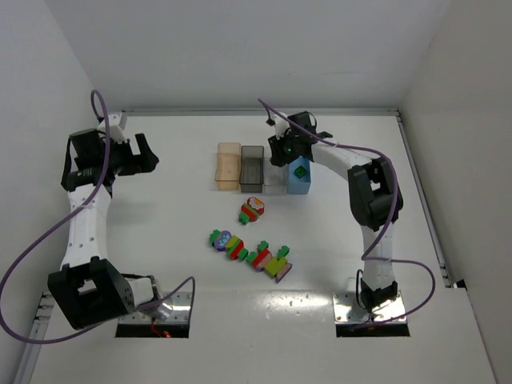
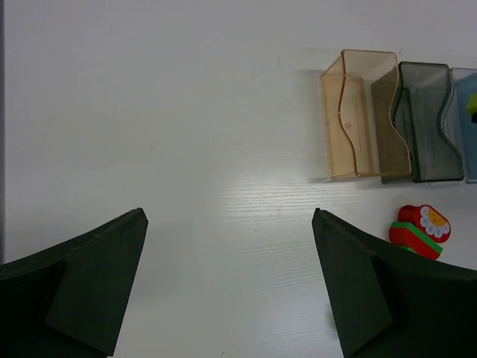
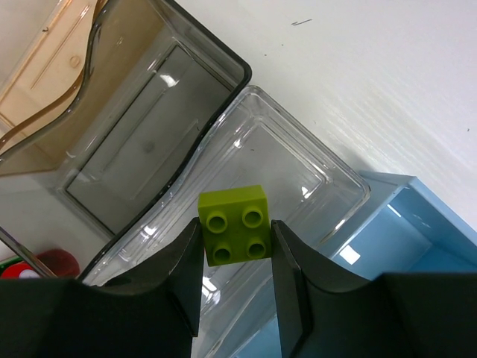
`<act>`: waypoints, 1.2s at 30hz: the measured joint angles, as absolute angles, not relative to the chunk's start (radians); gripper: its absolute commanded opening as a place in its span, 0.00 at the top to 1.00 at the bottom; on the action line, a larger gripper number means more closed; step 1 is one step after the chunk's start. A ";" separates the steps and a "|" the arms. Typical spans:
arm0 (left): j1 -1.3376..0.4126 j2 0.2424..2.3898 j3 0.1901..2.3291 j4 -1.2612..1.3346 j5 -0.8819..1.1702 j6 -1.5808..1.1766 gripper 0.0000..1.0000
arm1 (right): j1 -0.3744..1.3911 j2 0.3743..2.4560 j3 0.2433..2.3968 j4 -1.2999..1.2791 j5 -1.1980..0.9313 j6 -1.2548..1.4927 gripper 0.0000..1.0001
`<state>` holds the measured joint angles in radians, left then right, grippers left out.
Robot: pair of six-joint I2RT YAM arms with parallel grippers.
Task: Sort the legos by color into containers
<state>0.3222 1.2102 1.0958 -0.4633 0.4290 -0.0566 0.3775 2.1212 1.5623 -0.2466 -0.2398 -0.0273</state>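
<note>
Spanning the overhead view, a white table [image 1: 160,240] carries four narrow containers side by side at the back: a tan bin [image 2: 350,119], a smoky grey bin [image 3: 149,112], a clear bin [image 3: 298,160] and a light blue bin [image 3: 417,224]. The left hand [image 2: 229,216] hangs wide open and empty, left of them. A multicoloured lego row [image 1: 252,254] and a red cluster [image 1: 252,210] lie mid-table. The right hand [image 3: 237,239] pinches a lime-yellow brick [image 3: 235,224] above the clear bin.
</note>
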 measured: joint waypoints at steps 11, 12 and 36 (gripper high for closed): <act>0.314 1.211 1.096 -0.463 0.446 -0.056 0.00 | 0.378 2.121 1.561 -0.248 -0.231 -0.034 0.27; 0.313 1.211 1.096 -0.463 0.450 -0.053 0.00 | 0.378 2.121 1.561 -0.247 -0.232 -0.036 0.26; -0.351 1.158 0.859 -0.489 0.410 -0.049 0.35 | 0.337 1.466 1.130 -0.258 -0.116 -0.064 0.28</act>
<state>-0.3511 1.1580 0.8593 -0.4889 0.4099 -0.0486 0.3374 1.4658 1.1297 -0.2581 -0.1158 -0.0635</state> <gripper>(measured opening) 0.693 0.721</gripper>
